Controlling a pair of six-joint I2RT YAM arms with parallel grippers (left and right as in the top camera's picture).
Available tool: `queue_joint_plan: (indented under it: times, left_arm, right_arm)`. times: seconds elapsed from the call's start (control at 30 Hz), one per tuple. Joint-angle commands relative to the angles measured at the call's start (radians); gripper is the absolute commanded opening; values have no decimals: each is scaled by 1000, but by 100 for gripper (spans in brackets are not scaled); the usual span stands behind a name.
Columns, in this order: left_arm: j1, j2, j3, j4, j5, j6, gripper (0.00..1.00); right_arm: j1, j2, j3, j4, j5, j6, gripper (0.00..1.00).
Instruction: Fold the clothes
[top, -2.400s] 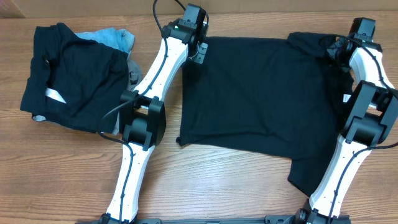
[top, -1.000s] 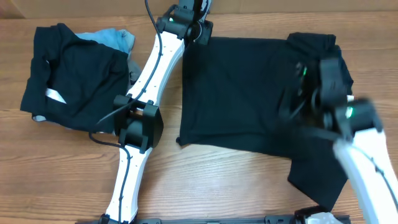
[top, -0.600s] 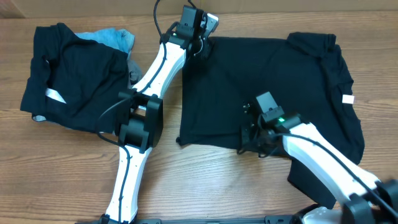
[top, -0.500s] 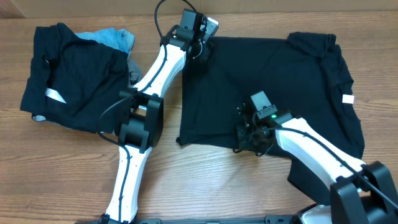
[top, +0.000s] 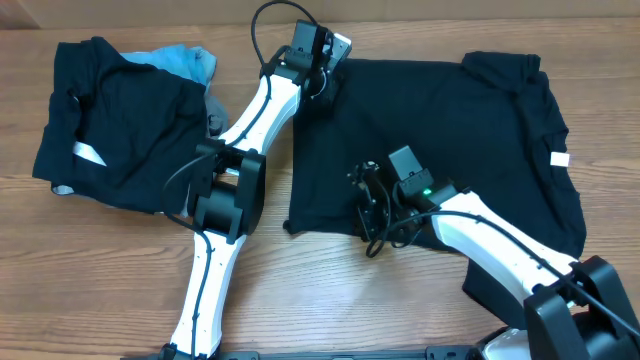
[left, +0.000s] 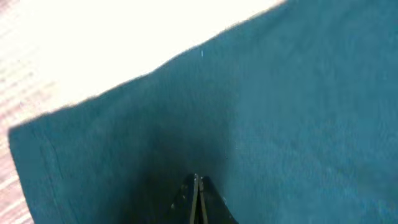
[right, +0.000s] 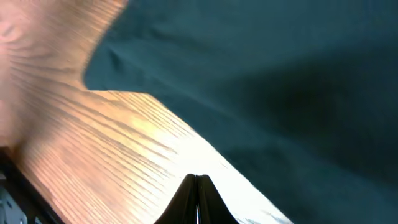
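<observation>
The black T-shirt (top: 450, 130) lies spread flat on the wooden table, its small white tag (top: 558, 158) at the right. My left gripper (top: 322, 82) is shut, low over the shirt's far-left corner; in the left wrist view its tips (left: 197, 182) sit over the fabric (left: 280, 93), with nothing seen between them. My right gripper (top: 370, 235) is shut and empty at the shirt's near edge. In the right wrist view its tips (right: 198, 180) hover over bare wood, just beside the hem (right: 280, 74).
A pile of other garments lies at the far left: a black one with a slanted white strip label (top: 88, 153), a light-blue one (top: 185, 60) and a grey one (top: 215, 115). Bare wood (top: 330, 290) shows along the near side.
My right arm has swung from the shirt's far-right neck area down and left to its near edge. My left gripper has stayed at the far-left corner.
</observation>
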Motion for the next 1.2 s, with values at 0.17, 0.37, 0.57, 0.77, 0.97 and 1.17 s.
queue_joint_plan:
  times: [0.17, 0.37, 0.57, 0.77, 0.97, 1.17]
  left_arm:
    - [-8, 18, -5, 6, 9, -47, 4]
    - [-6, 18, -5, 25, 7, -47, 4]
    - [-6, 18, -5, 23, 8, -47, 4]
    - [-6, 18, -5, 19, 8, -47, 4]
    - [-2, 18, -5, 16, 7, -42, 4]
    - [7, 18, -5, 16, 6, -42, 4]
  right_arm:
    - [161, 148, 25, 55, 126, -110, 4]
    - [167, 151, 25, 163, 246, -109, 4]
    - [167, 186, 25, 211, 246, -111, 4]
    - [167, 246, 25, 243, 272, -136, 4]
    - [167, 283, 25, 93, 180, -102, 4]
    - [163, 283, 35, -53, 21, -68, 4]
